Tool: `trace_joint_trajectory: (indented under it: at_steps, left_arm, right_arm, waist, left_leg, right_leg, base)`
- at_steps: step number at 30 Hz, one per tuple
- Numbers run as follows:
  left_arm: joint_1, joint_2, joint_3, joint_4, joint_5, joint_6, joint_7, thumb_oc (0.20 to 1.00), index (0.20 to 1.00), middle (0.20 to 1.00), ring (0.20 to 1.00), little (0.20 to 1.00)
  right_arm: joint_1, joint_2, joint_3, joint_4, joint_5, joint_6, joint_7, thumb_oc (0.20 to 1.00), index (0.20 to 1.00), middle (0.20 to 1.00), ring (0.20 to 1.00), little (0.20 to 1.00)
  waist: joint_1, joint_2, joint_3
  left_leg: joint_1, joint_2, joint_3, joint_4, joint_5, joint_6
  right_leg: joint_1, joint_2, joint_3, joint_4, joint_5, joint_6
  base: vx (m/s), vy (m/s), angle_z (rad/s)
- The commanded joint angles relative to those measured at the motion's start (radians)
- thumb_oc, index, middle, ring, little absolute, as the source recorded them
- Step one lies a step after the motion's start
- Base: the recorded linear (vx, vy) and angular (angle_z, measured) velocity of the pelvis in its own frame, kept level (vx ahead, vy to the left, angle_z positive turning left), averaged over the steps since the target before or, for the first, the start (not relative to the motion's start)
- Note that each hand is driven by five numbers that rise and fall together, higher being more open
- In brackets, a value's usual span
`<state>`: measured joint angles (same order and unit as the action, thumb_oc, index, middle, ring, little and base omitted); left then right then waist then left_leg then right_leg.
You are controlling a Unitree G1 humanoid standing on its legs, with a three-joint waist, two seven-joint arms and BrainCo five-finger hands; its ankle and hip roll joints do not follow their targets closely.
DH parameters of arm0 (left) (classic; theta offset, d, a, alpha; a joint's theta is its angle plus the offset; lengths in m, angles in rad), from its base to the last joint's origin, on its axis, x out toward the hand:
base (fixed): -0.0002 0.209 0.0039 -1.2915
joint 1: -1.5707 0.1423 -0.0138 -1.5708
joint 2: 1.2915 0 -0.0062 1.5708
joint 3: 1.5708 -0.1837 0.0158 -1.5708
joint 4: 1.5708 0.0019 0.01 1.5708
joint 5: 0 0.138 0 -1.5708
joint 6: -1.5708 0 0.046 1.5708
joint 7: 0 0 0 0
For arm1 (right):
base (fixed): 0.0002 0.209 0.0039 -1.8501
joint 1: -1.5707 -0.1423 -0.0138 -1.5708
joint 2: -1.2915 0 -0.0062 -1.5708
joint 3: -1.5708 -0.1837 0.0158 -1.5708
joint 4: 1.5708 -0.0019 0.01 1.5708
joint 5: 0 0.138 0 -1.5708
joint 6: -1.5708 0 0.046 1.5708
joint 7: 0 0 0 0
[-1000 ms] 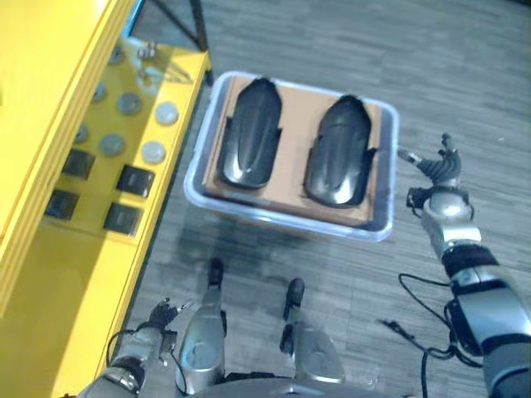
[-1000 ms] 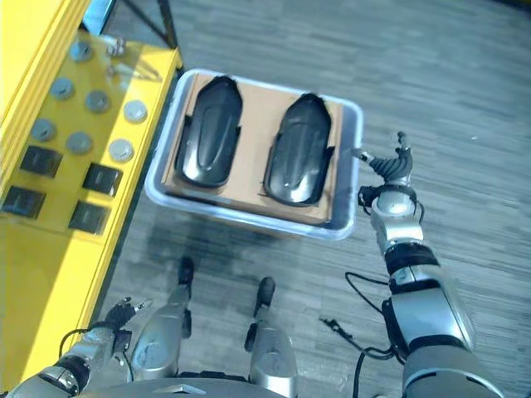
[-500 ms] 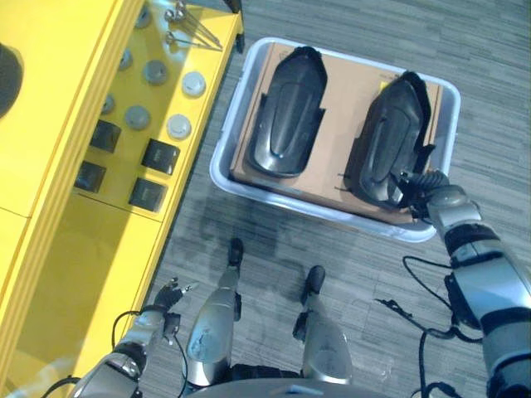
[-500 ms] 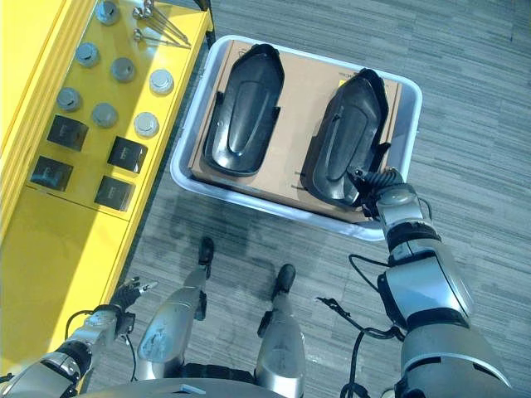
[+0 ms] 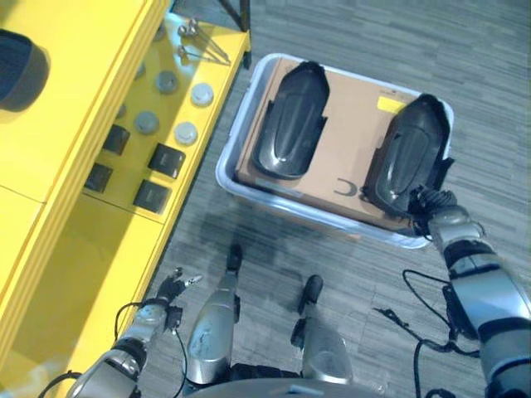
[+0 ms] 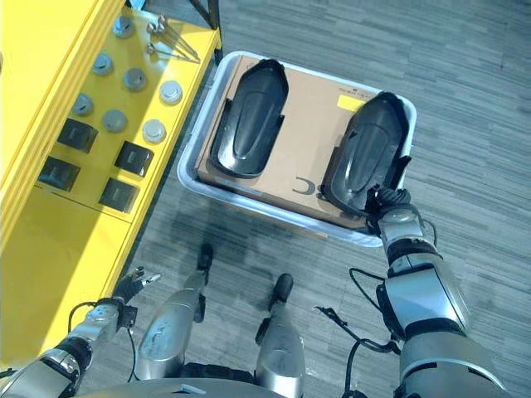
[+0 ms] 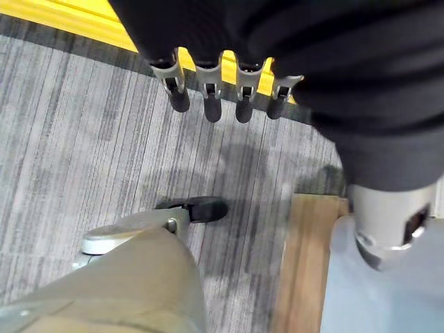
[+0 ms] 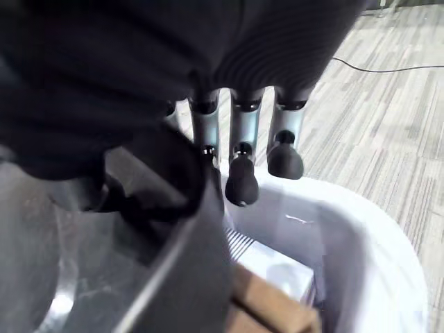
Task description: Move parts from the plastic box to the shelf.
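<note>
**Right arm reaches out, left arm hangs low**

The right hand [image 6: 388, 207] is stretched forward at the end of a nearly straight silver-grey arm. Its dark-tipped fingers [image 8: 241, 182] are curled in at the end of a black part. The left hand [image 5: 170, 292] sits low by the robot's side with its fingers [image 7: 208, 105] straight and loose.

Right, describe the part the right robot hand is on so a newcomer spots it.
Find the pale plastic box on the grey floor beside the yellow shelf. Two black shell-shaped parts lie on cardboard inside. It is the black part farther from the shelf, with the right robot hand at its near end.
</note>
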<state>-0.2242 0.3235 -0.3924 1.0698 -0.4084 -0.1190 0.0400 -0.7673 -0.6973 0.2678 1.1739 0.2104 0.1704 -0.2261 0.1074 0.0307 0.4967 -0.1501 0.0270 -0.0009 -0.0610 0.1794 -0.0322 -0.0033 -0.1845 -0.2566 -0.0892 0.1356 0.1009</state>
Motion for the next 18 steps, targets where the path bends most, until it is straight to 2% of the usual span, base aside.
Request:
trace_joint_trajectory:
  at_steps: [1,5,11,12,13,14,16,18]
  left_arm:
    - [0.02,-0.008,-0.046,0.068,0.012,-0.012,0.025,1.0,1.0,1.0,1.0,1.0]
    - [0.06,-0.006,-0.012,0.062,0.022,-0.051,0.033,1.0,1.0,1.0,1.0,1.0]
    - [0.063,0.026,0.008,-0.027,0.084,-0.089,0.028,1.0,1.0,1.0,1.0,1.0]
    - [0.063,0.049,0.03,-0.149,0.067,-0.058,0.034,1.0,1.0,1.0,1.0,1.0]
    - [0.062,0.073,0.04,-0.283,0.045,-0.008,0.058,1.0,1.0,1.0,1.0,1.0]
    - [0.061,0.076,0.041,-0.297,0.039,-0.007,0.055,1.0,1.0,1.0,1.0,1.0]
    - [0.051,0.098,0.045,-0.422,-0.017,0.046,0.059,1.0,1.0,1.0,1.0,1.0]
    - [0.039,0.113,0.048,-0.504,-0.055,0.061,0.023,1.0,1.0,1.0,1.0,1.0]
  right_arm:
    - [0.031,-0.047,0.047,0.016,-0.002,-0.059,-0.048,0.2,0.2,0.2,0.2,0.2]
    - [0.095,-0.044,0.028,-0.065,-0.052,-0.081,-0.069,0.2,0.2,0.2,0.2,0.2]
    - [0.226,-0.041,0.031,-0.244,-0.094,-0.086,-0.105,0.2,0.2,0.2,0.2,0.2]
    - [0.292,-0.045,0.033,-0.352,-0.143,-0.071,-0.116,0.2,0.2,0.2,0.2,0.2]
    - [0.345,-0.056,0.026,-0.426,-0.202,-0.083,-0.117,0.2,0.2,0.2,0.2,0.2]
    - [0.351,-0.057,0.024,-0.435,-0.209,-0.089,-0.118,0.2,0.2,0.2,0.2,0.2]
    - [0.367,-0.074,0.017,-0.494,-0.251,-0.104,-0.122,0.2,0.2,0.2,0.2,0.2]
    - [0.377,-0.084,0.01,-0.547,-0.298,-0.117,-0.136,0.2,0.2,0.2,0.2,0.2]
  waist:
    - [0.0,-0.015,-0.108]
    - [-0.007,-0.031,-0.17]
    - [-0.014,-0.057,-0.259]
    - [-0.019,-0.064,-0.297]
    - [-0.02,-0.068,-0.324]
    - [-0.02,-0.068,-0.326]
    - [-0.019,-0.071,-0.34]
    - [-0.02,-0.071,-0.347]
  left_leg:
    - [0.05,0.058,0.015,0.05,-0.161,-0.037]
    - [0.097,0.078,0.033,-0.003,-0.133,-0.055]
    - [0.13,0.093,0.05,-0.021,-0.127,-0.06]
    - [0.154,0.103,0.063,-0.021,-0.128,-0.062]
    - [0.176,0.114,0.069,-0.017,-0.132,-0.06]
    - [0.179,0.115,0.069,-0.017,-0.133,-0.06]
    - [0.193,0.121,0.069,-0.018,-0.134,-0.058]
    - [0.203,0.124,0.068,-0.019,-0.135,-0.057]
  right_leg:
    - [-0.06,-0.046,0.038,0.051,-0.068,0.043]
    - [-0.026,-0.037,0.016,0.014,-0.048,0.054]
    - [0.022,-0.019,-0.006,0.01,-0.066,0.052]
    - [0.05,-0.013,-0.009,0.011,-0.075,0.05]
    - [0.077,-0.007,-0.011,0.017,-0.088,0.044]
    - [0.081,-0.007,-0.012,0.018,-0.09,0.043]
    - [0.099,0.0,-0.013,0.02,-0.098,0.039]
    - [0.112,0.004,-0.015,0.022,-0.103,0.037]
  base:
    - [-0.01,-0.063,-0.08]
    - [-0.01,-0.074,-0.12]
    - [-0.03,-0.106,-0.07]
    - [-0.02,-0.134,0.09]
    - [0.0,-0.114,0.14]
    - [0.0,-0.073,0.08]
    - [-0.01,-0.042,-0.08]
    - [-0.01,-0.017,-0.02]
